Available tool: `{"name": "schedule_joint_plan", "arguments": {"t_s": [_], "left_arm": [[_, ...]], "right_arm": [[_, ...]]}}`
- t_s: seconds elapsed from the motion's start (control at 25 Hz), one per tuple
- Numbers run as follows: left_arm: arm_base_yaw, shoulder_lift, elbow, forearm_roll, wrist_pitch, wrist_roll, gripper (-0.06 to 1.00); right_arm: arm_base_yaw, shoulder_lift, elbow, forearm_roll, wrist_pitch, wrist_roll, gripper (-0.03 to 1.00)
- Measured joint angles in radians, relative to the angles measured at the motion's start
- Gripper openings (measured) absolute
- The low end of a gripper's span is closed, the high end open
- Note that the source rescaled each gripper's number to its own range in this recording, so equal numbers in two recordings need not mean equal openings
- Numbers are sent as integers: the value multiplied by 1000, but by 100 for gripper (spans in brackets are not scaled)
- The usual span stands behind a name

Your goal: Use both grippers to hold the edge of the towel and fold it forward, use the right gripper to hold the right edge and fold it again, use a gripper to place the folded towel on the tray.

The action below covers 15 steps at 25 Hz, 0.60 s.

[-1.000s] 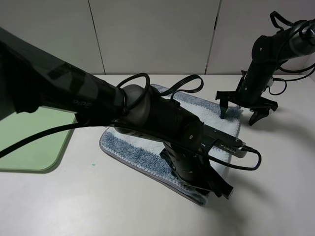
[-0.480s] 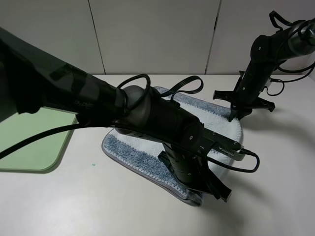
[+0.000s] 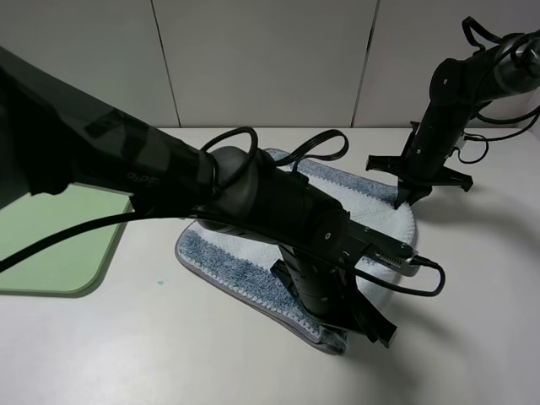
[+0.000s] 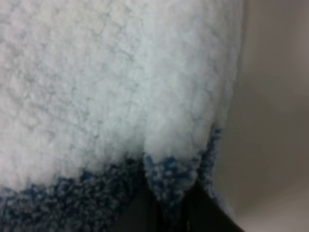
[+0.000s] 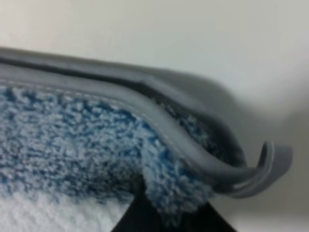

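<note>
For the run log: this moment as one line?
left end effector: shut on towel | right end effector: shut on towel | fold: not started

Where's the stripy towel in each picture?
Exterior high: the towel lies in the middle of the table, partly hidden under the left arm.
Left wrist: the towel fills most of the picture, with bare table down the right side.
Right wrist: the towel's hemmed corner, close up, table behind.
Shared landmark: the blue stripe, seen in all three.
</note>
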Motion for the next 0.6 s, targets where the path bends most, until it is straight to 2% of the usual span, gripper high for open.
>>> {"name": "schedule_joint_plan", "arguments": {"t_s": [0.32, 0.6], "left_arm": [[0, -71, 0, -5, 47, 0, 0], [0, -128, -4, -11, 65, 0, 0]], "right_arm": [[0, -50, -72, -15, 125, -13, 0], [0, -102, -81, -97, 205, -20, 0]]}}
